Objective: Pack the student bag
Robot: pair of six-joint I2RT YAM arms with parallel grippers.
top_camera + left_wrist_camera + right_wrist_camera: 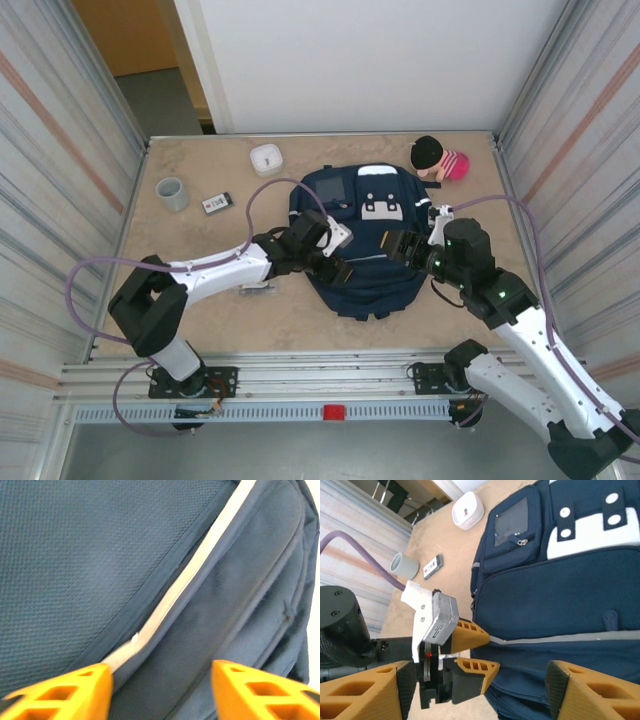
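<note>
The student bag (pixel 365 240) lies flat mid-table, navy with thin white stripes and a white buckle patch (pixel 381 205). My left gripper (pixel 338 265) sits at the bag's left side, low over the fabric. In the left wrist view its orange fingers (pixel 90 682) stand apart over the bag (pixel 100 555) beside a white stripe (pixel 190 580), holding nothing. The right wrist view shows the left gripper (pixel 487 652) open against the bag's (pixel 560 595) edge. My right gripper (pixel 397 247) hovers over the bag's right half, open (pixel 480 690) and empty.
On the table's far left stand a white dish (pixel 266 159), a grey cup (pixel 172 193) and a small black card-like device (pixel 216 204). A pink toy with a black cap (pixel 440 160) lies at the far right. Striped walls enclose both sides.
</note>
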